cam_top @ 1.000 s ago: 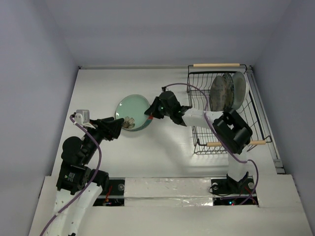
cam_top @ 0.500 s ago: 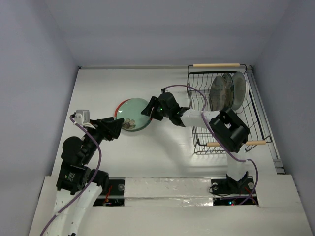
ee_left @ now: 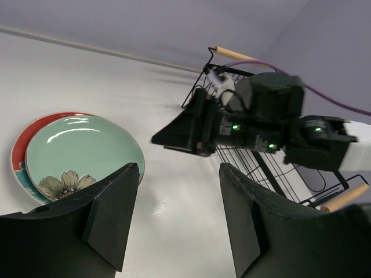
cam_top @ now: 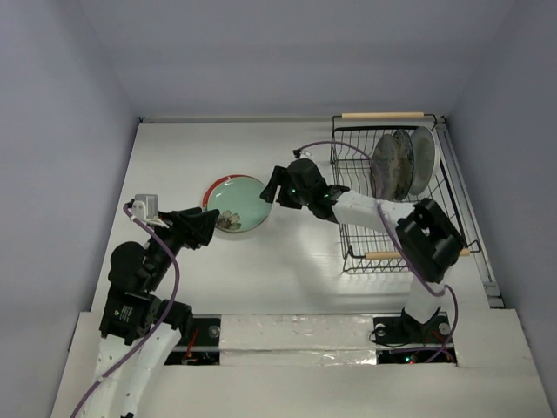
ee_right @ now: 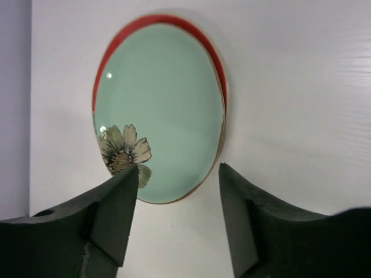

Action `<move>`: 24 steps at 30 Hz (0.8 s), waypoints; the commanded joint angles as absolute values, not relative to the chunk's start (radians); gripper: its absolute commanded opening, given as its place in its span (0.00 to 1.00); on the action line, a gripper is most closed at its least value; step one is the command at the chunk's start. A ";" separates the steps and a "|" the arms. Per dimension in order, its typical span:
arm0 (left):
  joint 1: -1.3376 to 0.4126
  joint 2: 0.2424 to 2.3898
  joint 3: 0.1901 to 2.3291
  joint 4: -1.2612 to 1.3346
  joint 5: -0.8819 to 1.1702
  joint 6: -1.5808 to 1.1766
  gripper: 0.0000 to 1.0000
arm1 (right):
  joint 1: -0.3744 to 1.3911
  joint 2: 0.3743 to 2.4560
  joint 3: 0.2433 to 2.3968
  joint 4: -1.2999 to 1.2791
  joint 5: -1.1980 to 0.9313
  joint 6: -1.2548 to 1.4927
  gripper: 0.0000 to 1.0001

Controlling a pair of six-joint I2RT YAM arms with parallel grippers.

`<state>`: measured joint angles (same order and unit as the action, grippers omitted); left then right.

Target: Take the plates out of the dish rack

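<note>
A pale green plate (cam_top: 235, 201) (ee_right: 159, 104) (ee_left: 81, 147) with a flower motif lies flat on a red-and-blue plate (cam_top: 208, 192) (ee_right: 174, 21) (ee_left: 22, 155), left of the table's middle. Just right of that stack, my right gripper (cam_top: 270, 185) (ee_right: 178, 168) stands open and empty, apart from the green plate's edge. My left gripper (cam_top: 210, 229) (ee_left: 179, 168) is open too, at the stack's near-left edge, holding nothing. The black wire dish rack (cam_top: 439, 218) (ee_left: 272, 168) at the right holds a grey plate, a dark patterned plate (cam_top: 389, 165) and a white plate (cam_top: 425, 158), all on edge.
The rack has a wooden handle at the back (cam_top: 383, 115) and one at the front (cam_top: 387, 255). Grey walls close in the table on three sides. My right arm (cam_top: 365, 207) stretches across the rack's left side.
My right gripper has opened and let go of the green plate, which went from tilted to flat on the red-and-blue plate. That gripper drew back slightly rightward. The left arm stayed still.
</note>
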<state>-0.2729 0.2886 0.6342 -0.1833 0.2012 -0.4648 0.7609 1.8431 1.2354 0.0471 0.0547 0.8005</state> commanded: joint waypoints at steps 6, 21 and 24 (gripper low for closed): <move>-0.267 0.284 0.626 -0.133 0.216 -0.463 0.53 | 0.772 1.446 1.200 -0.210 0.505 0.568 0.00; -0.267 0.281 0.629 -0.141 0.195 -0.466 0.08 | 0.324 1.204 1.063 -0.370 0.623 0.382 0.59; -0.267 0.278 0.629 -0.143 0.195 -0.463 0.18 | 0.291 1.284 1.094 -0.357 0.588 0.361 0.59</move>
<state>-0.2729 0.2882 0.6338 -0.1833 0.2005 -0.4652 0.3084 1.2354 1.0634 -0.3737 0.6228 0.4171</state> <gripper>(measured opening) 0.168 0.590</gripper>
